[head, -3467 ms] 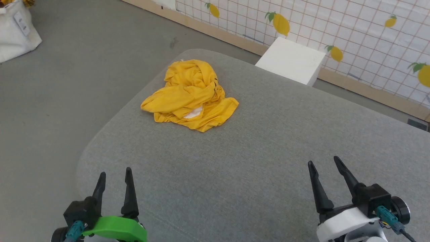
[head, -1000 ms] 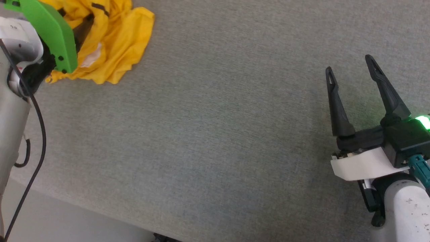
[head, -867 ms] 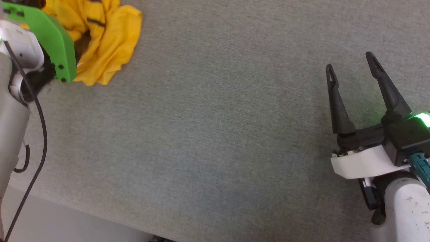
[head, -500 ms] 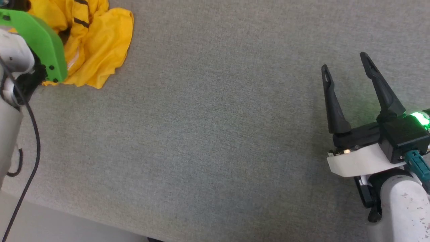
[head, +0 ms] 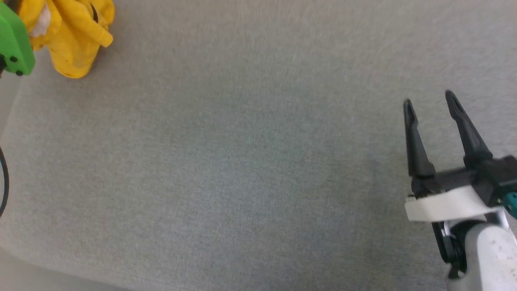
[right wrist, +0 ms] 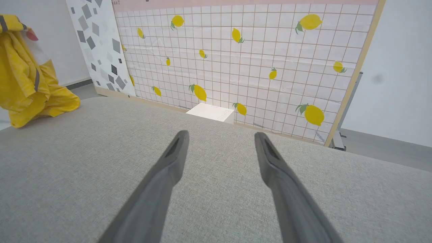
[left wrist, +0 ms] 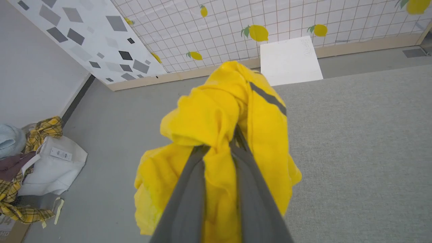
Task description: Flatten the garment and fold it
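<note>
The garment [left wrist: 216, 111], a bright yellow T-shirt with a dark stripe, hangs bunched in the left wrist view with my left gripper [left wrist: 221, 141] shut on a fold of it. In the head view the garment [head: 68, 36] dangles at the top left beside the left gripper's green housing [head: 14, 44], over the grey table's [head: 242, 161] left corner. Seen from the right wrist, the garment [right wrist: 27, 84] hangs at the far left, its lower end near the tabletop. My right gripper [head: 429, 101] stands open at the lower right, far from the cloth, nothing between its fingers [right wrist: 168, 158].
A white box [left wrist: 290, 60] stands on the floor beyond the table against the lemon-print wall [right wrist: 236, 50]. A white bag with plaid clothes [left wrist: 44, 162] lies on the floor at the left. The table's left edge [head: 12, 117] runs near the garment.
The left gripper has shut on the garment and lifted it up off the table. The head view has shifted. The right gripper stays open in much the same place.
</note>
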Controlling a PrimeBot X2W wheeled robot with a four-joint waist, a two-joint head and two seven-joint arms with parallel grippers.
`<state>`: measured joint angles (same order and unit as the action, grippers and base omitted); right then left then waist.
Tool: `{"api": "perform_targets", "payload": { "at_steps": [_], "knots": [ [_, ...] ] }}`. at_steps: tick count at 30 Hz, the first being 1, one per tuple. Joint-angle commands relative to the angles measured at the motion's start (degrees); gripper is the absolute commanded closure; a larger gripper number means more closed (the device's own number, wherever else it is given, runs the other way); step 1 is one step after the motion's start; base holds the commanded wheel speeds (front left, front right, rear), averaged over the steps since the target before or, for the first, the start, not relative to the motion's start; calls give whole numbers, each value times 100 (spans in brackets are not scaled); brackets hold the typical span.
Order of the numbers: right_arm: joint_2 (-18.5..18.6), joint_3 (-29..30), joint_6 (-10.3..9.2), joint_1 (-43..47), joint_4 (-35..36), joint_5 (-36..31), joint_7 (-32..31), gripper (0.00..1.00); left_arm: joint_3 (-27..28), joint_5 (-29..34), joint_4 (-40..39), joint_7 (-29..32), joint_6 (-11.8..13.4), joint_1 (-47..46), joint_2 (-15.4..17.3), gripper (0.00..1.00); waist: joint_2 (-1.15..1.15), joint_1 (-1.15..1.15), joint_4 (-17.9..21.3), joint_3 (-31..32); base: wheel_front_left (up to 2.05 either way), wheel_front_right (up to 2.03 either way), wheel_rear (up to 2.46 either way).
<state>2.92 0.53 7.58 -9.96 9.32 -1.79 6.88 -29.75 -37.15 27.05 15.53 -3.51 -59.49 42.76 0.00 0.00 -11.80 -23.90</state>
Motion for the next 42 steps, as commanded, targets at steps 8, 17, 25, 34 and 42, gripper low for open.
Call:
{"api": "perform_targets", "payload": {
  "at_steps": [8,17,25,34,42],
  "knots": [
    [-3,392,-9,568,-317,371,268,0,-222,73,-639,229,-161,-382,-18,100,0,0,414,1641,0,0,0],
    [-3,842,-9,916,-237,463,272,0,-182,-565,-1526,549,-56,-418,-635,100,0,0,782,2146,0,0,0],
    [-4,1270,-9,990,12,447,192,0,-440,-850,-2490,764,204,-298,-1345,100,0,0,1150,2159,0,0,0],
    [-4,1701,-9,865,246,516,142,0,-1150,-623,-3009,557,731,208,-2384,100,0,0,1452,1835,0,0,0],
    [-4,1666,-9,699,192,569,190,0,-1874,-118,-2074,-370,1018,1326,-2870,100,0,0,1751,1445,0,0,0]
  ]
}}
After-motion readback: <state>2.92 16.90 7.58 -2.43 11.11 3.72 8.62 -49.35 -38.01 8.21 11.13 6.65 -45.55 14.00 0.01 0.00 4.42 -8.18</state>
